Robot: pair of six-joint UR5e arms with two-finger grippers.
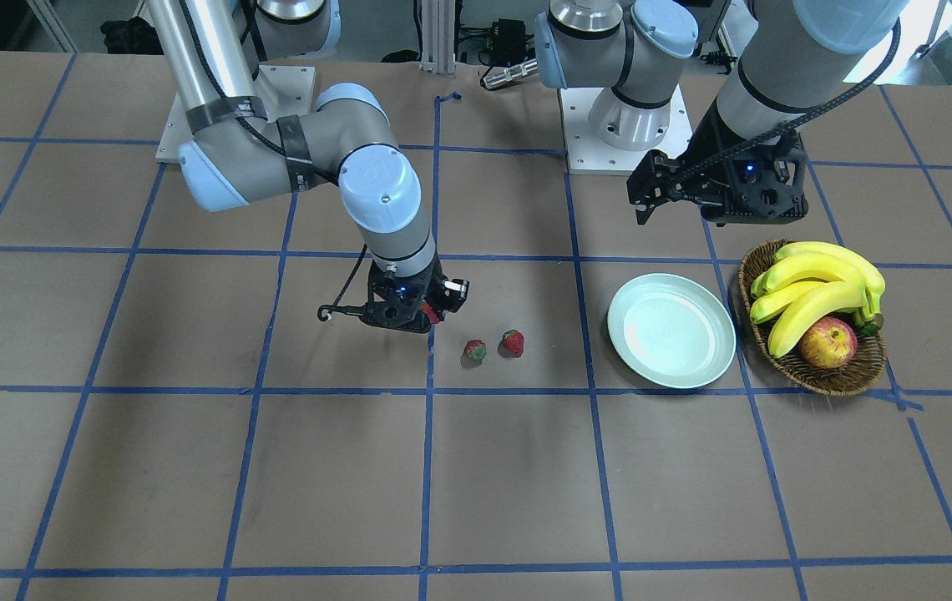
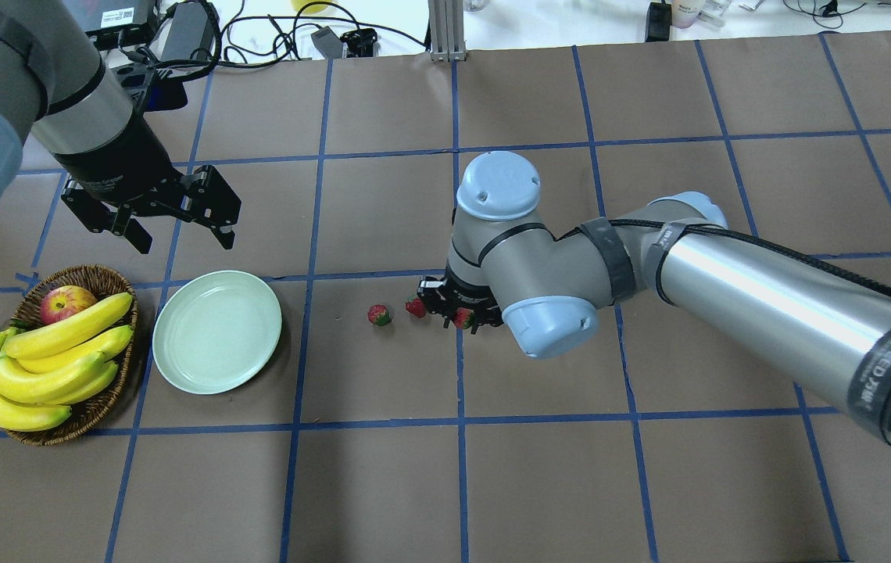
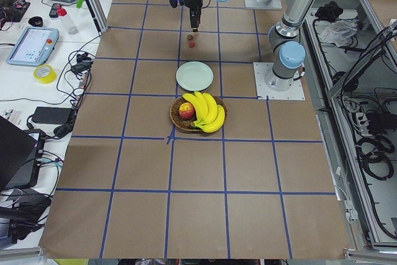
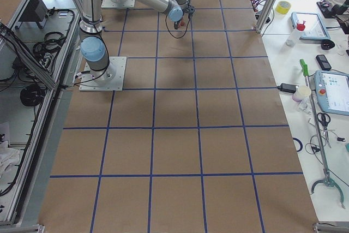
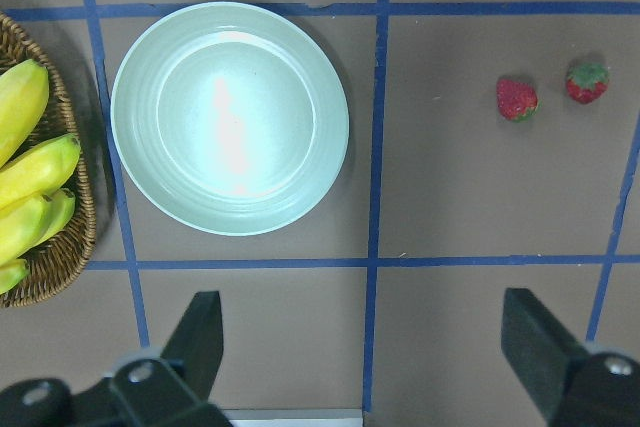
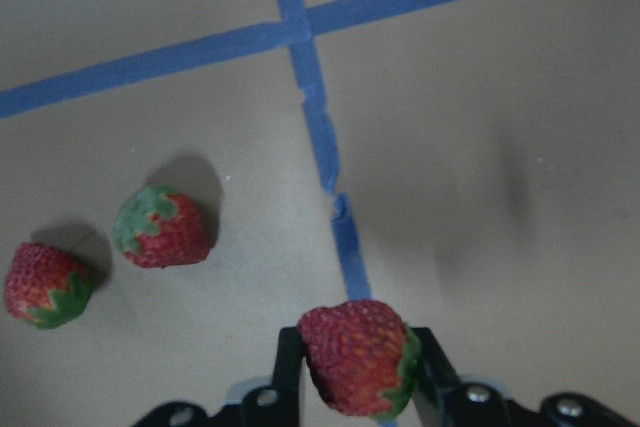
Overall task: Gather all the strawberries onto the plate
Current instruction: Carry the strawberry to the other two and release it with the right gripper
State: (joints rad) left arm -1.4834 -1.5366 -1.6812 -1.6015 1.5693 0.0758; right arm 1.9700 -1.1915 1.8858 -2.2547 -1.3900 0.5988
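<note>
First pick under way: the right gripper (image 2: 457, 311) grips one strawberry (image 6: 357, 355) just above the table. A second strawberry (image 6: 160, 229) and third strawberry (image 6: 45, 285) lie left of it. Next, carry it left over the empty plate (image 2: 216, 331). The left gripper (image 5: 365, 342) hangs open

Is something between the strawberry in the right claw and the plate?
Yes. Two loose strawberries lie on the table between the right claw, shut on the held strawberry, and the plate. Nothing else visible does.

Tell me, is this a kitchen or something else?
Probably a robot lab: two robot arms bolted to a table gridded with blue tape, plus control tablets and cables on the side bench.
</note>
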